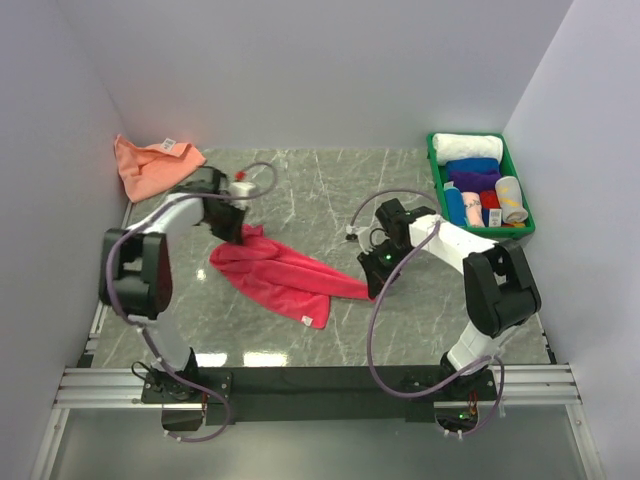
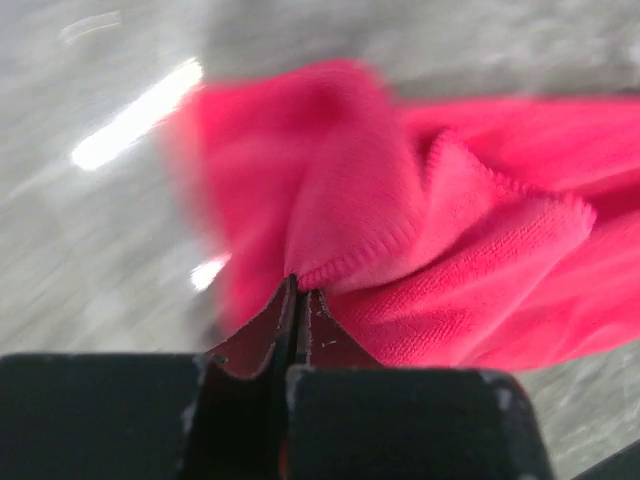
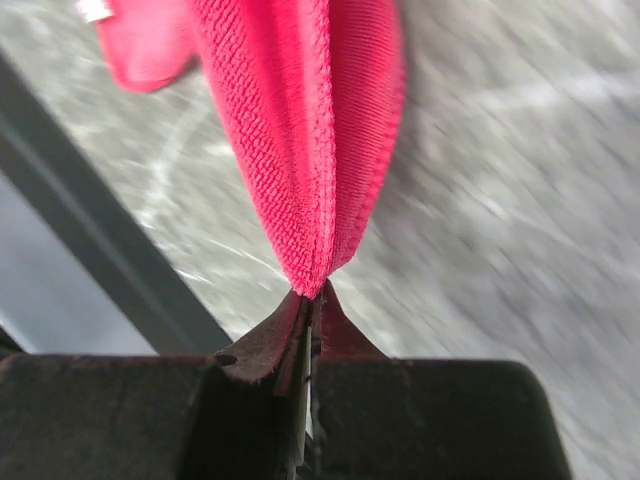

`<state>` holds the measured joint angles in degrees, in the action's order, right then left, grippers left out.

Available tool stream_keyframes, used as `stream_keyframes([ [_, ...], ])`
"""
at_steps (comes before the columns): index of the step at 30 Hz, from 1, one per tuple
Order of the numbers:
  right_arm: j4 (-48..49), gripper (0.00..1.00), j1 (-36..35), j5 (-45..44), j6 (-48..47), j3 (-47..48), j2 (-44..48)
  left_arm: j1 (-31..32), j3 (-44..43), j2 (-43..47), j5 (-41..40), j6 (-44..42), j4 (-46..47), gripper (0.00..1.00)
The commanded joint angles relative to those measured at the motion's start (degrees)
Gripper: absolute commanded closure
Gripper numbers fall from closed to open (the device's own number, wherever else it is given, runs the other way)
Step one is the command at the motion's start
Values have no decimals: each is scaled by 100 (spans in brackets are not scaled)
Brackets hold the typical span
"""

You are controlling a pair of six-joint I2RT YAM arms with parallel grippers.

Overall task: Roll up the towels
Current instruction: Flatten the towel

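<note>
On the tabletop [image 1: 320, 180] I've got the red towel [image 1: 280, 275] lying mid-table between my arms. My left end effector [image 2: 298, 290] is clamped on its far-left corner, and my right end effector [image 3: 312, 295] is pinching its right end.

A red towel [image 1: 280, 275] lies in a crumpled band across the middle of the grey marbled worktop [image 1: 320, 185], running from upper left to lower right, with a small white tag on its near edge. The left fingers [image 1: 238, 234] point down onto its far left corner, and the right fingers [image 1: 377, 290] meet its right-hand tip. From above, neither pair's gap can be made out. An orange towel [image 1: 150, 165] sits bunched in the far left corner against the wall. At the far right a green bin [image 1: 437, 170] holds rolled towels: a white roll [image 1: 468, 147] at the back, then blue, purple and smaller ones in front
</note>
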<state>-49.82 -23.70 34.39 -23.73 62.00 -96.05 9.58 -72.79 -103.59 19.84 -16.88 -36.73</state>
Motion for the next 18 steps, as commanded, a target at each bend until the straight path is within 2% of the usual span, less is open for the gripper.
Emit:
stream_keyframes([
  [1,-502,100,234,-670,-518,164,-45,-833,404,910,556,-516,-79,99],
  [7,-642,100,305,-1057,-668,347,-352,-862,1327,1543,811,-1721,-641,89],
  [12,-730,100,366,-1470,-765,392,-336,-897,2014,2218,154,-1906,-414,99],
  [17,-906,100,928,-1769,-1037,524,-291,-1336,2612,2739,-540,-2029,-106,99],
  [18,-1002,100,1007,-1778,-1081,559,-309,-1336,2673,2756,-612,-2055,-115,97],
])
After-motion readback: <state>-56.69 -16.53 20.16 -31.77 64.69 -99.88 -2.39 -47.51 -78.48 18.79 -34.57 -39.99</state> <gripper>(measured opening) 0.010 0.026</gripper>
